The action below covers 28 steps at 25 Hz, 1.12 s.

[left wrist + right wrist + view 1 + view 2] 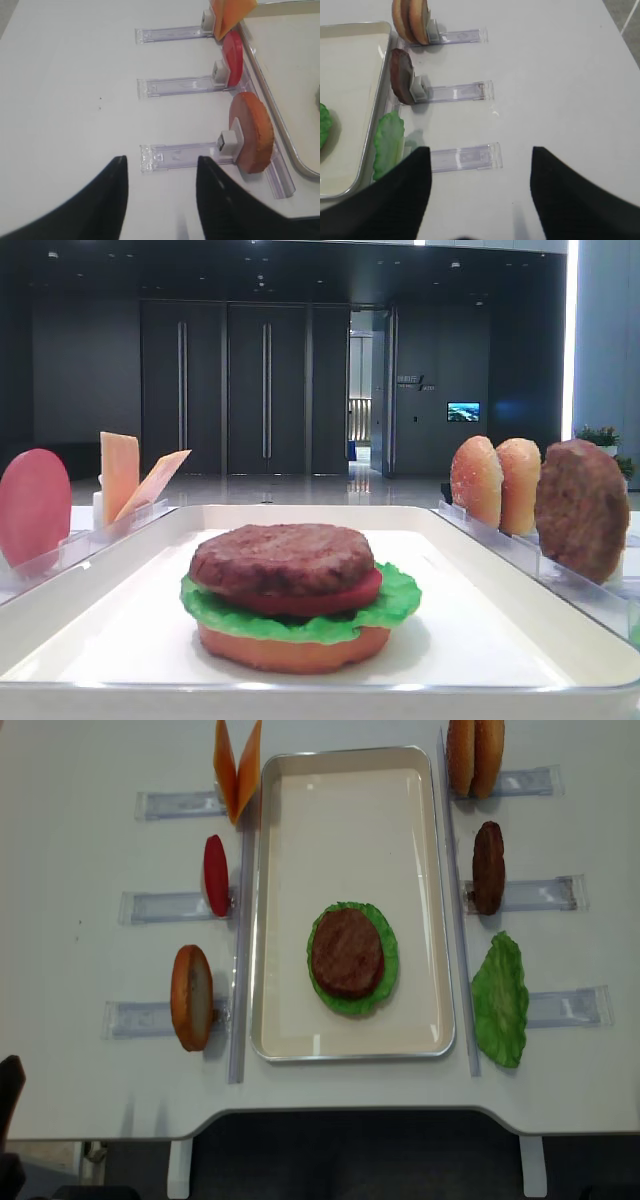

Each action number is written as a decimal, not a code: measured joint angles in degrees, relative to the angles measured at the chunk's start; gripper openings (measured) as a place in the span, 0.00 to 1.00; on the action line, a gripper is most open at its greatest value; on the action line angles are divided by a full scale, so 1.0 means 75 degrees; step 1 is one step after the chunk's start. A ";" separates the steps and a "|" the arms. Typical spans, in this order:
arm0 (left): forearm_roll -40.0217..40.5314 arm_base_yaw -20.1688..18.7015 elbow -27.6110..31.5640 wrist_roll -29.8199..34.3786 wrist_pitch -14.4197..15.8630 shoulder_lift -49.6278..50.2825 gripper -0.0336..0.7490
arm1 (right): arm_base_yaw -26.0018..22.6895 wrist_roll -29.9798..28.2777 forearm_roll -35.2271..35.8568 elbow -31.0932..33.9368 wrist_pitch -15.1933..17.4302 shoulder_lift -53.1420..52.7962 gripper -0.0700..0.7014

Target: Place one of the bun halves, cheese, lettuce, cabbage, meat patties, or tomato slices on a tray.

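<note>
stack: on the tray a bun base, lettuce, a tomato slice and a patty on top, lying just nearer than mid-tray
right-side stock: two bun halves on the far rack, a second patty on edge in the middle rack, a loose lettuce leaf at the near rack, leaning toward the tray rim
left-side stock: cheese far, tomato middle, a bun half near, each standing on edge beside the tray's left rim
right gripper: jaws wide apart, nothing between them, hovering over bare table just outboard of the near right rack
left gripper: fingers apart, empty, above the outer end of the near left rack
key relation, right: the leaf lies ahead and to the left of the right gripper in its wrist view, toward the tray; its long axis runs along the tray's long side
key relation, left: the near bun half sits at the tray end of the rack below the left gripper, ahead and to the right in that wrist view, its disc standing across the rack's length
nearer arm: the right for leaf, patty or far buns; the left for the near bun, tomato or cheese
judgement: whichever piece is chosen, the reach goes inward along a rack toward the tray
</note>
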 joint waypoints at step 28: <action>0.0000 0.0000 0.0000 -0.0007 0.0000 0.0000 0.48 | 0.0000 -0.0094 -0.0134 0.1108 -0.0658 -0.0861 0.63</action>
